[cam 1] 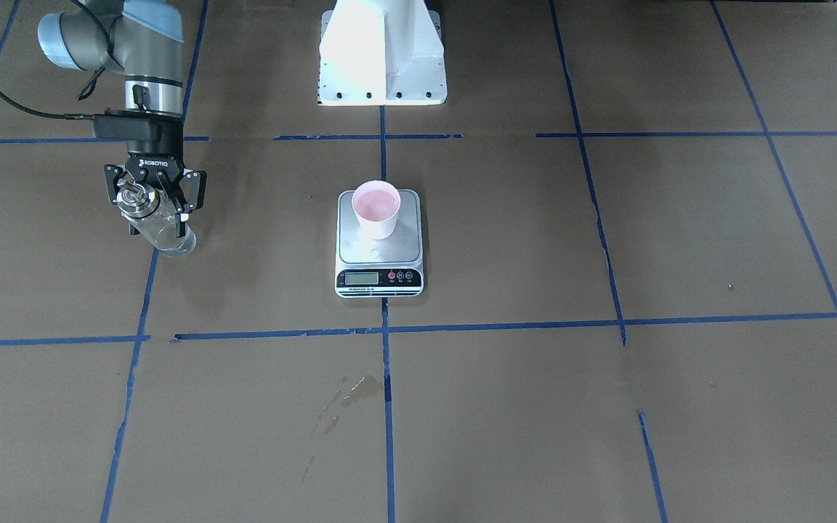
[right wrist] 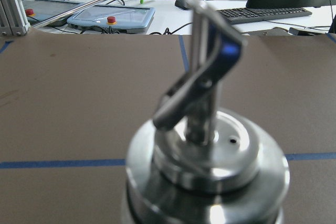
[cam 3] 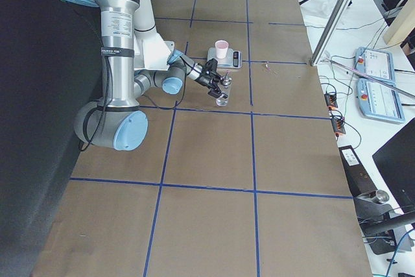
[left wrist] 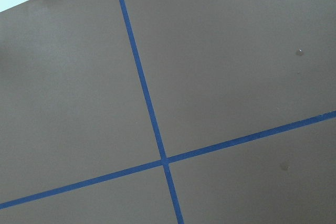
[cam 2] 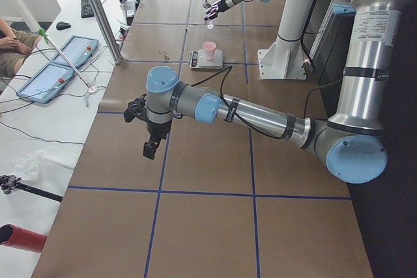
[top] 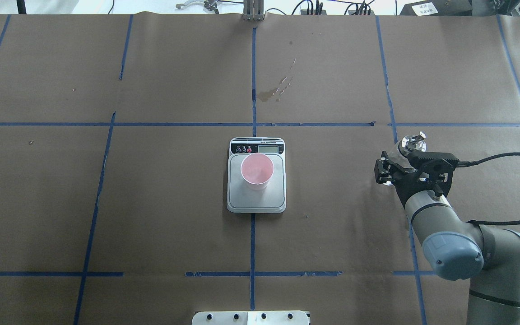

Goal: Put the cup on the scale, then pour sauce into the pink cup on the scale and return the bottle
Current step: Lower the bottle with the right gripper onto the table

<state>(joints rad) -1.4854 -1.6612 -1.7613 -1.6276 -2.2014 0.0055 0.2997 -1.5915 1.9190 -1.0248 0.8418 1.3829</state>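
The pale pink cup (cam 1: 376, 207) stands upright on the far half of the scale's steel platform (cam 1: 378, 250), at the table's middle; both also show in the overhead view, the cup (top: 257, 170) and the scale (top: 278, 198). My right gripper (cam 1: 159, 223) is shut on the clear glass bottle (cam 1: 168, 232), well off to the scale's side. The bottle is tilted and low over the table; I cannot tell whether it touches. Its silver spout cap (right wrist: 207, 156) fills the right wrist view. My left gripper (cam 2: 150, 150) hangs far from the scale, and it is open.
A dried spill stain (cam 1: 353, 392) lies on the brown paper on the operators' side of the scale. The white robot base (cam 1: 382, 58) stands behind the scale. Blue tape lines grid the table. The left wrist view shows paper, tape and a red cylinder.
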